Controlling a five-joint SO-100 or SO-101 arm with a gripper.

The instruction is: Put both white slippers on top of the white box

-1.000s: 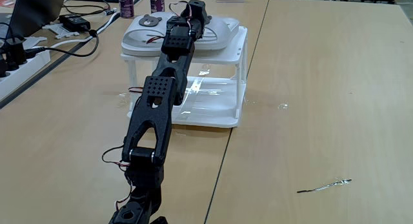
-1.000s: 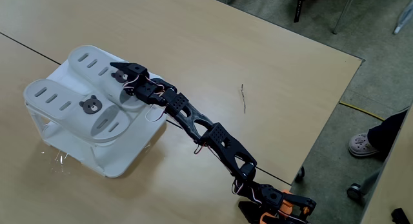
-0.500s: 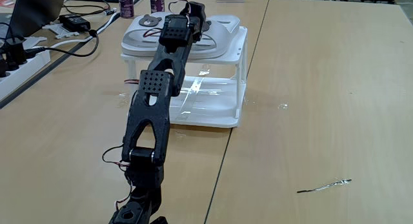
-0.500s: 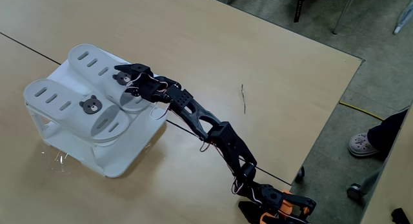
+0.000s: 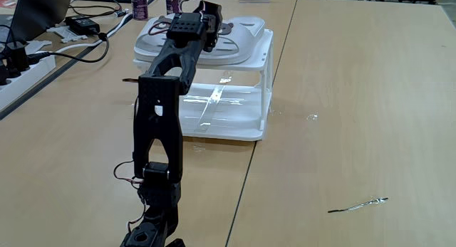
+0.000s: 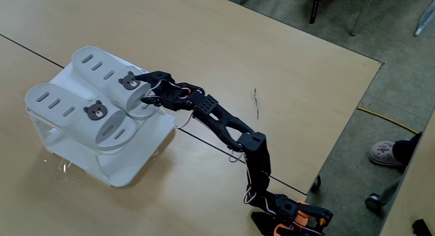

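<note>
Two white slippers (image 6: 81, 100) atop white box (image 6: 126, 169), bear-face badges.

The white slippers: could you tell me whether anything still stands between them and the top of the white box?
Nothing visible does. Both white slippers already lie side by side on the white box top, and the gripper hovers at the heel of the nearer one.

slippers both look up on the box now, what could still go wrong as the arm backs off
The tool hangs right at the heel of the nearer slipper; a snag while retreating could drag it off the white box. That heel sits near the box's edge, so little margin remains. The other slipper lies touching it, so a nudge might shift both.
</note>
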